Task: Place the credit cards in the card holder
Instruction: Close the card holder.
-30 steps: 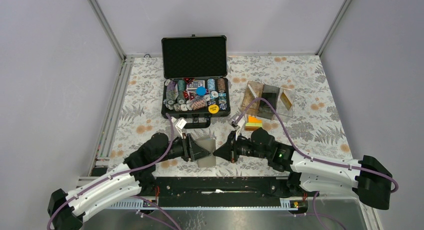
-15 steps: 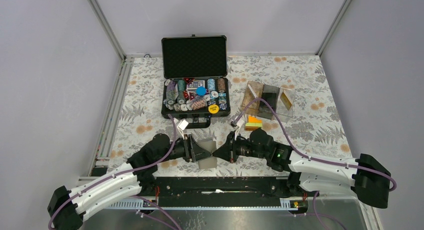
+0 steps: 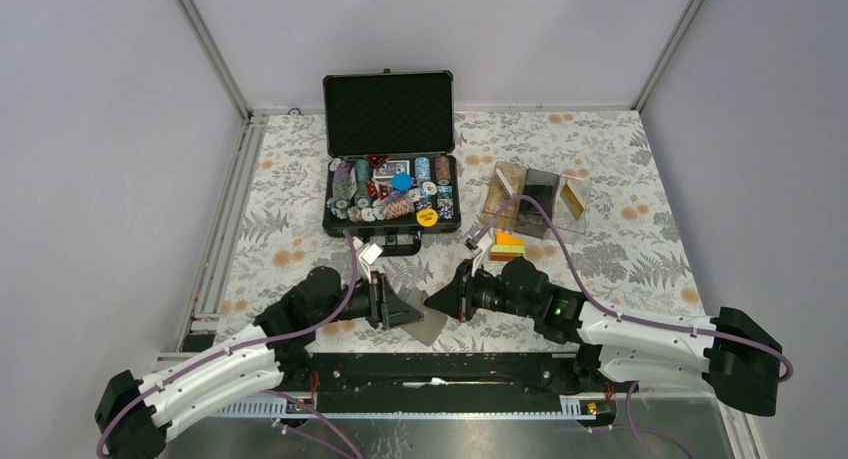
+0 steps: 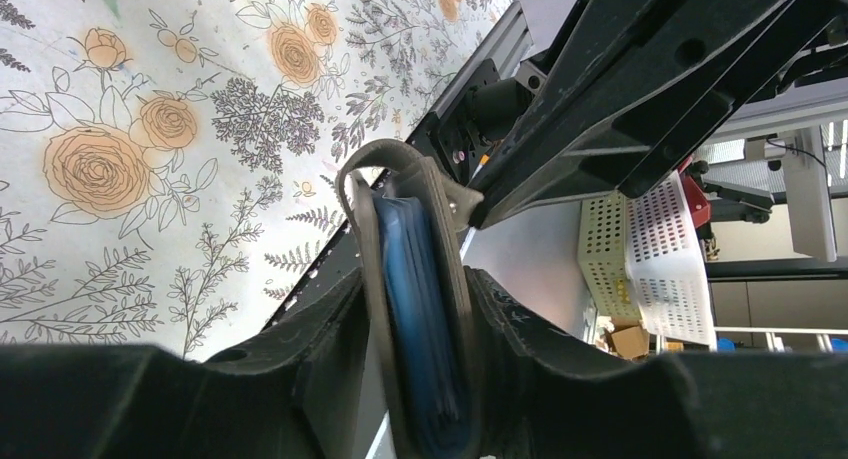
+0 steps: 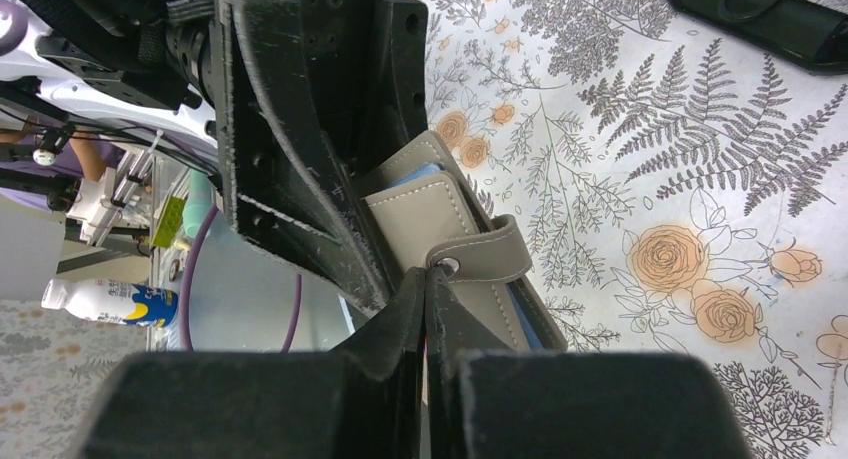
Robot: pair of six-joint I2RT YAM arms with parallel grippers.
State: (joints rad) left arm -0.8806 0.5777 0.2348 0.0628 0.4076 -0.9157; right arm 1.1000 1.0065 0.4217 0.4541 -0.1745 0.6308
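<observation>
Opening step: the card holder [image 3: 431,325] sits in front of the chip case [image 3: 391,211], its folded body clamped by the left fingers [image 4: 300,374] while the right fingers [image 5: 400,324] pinch its strap [image 5: 490,260]. Next the strap needs peeling back. The credit cards [image 3: 508,245] wait right of that case.

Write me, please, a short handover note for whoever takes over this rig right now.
Left gripper: jaws clamped on the folded card holder, held roughly flat between the two arms.
Right gripper: jaws shut, apparently pinching the holder's strap at its snap end.
Credit cards: stacked on the table, just in front of the clear acrylic box, untouched.
Done: holder picked up and gripped from both sides.
Left: open the holder, then fetch the cards and slide each one in; none is in it yet.
</observation>
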